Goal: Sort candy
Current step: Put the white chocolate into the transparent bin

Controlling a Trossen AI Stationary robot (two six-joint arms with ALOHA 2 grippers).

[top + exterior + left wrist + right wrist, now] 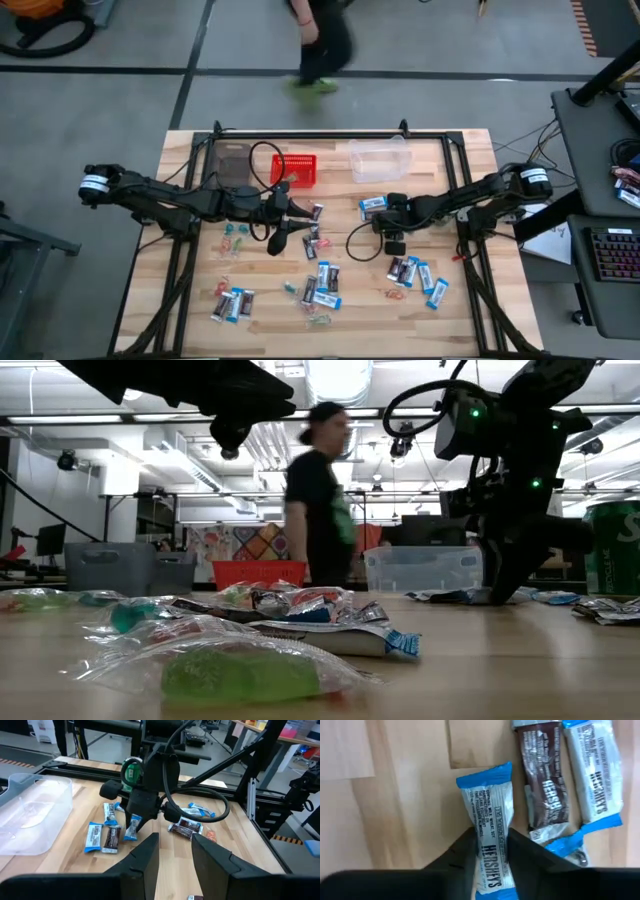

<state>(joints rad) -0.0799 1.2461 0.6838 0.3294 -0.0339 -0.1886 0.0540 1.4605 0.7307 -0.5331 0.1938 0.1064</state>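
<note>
Looking down the right wrist view, I found the right gripper point(489, 854) closing on a blue-and-white rectangular candy packet point(487, 832), its long axis running straight out between the fingers. That put it centre-right of the high view on the wooden surface point(470, 310), beside other scattered packets. My left gripper point(175, 851) hovered released at mid-frame, pointing toward it, clearly the farther arm.
</note>
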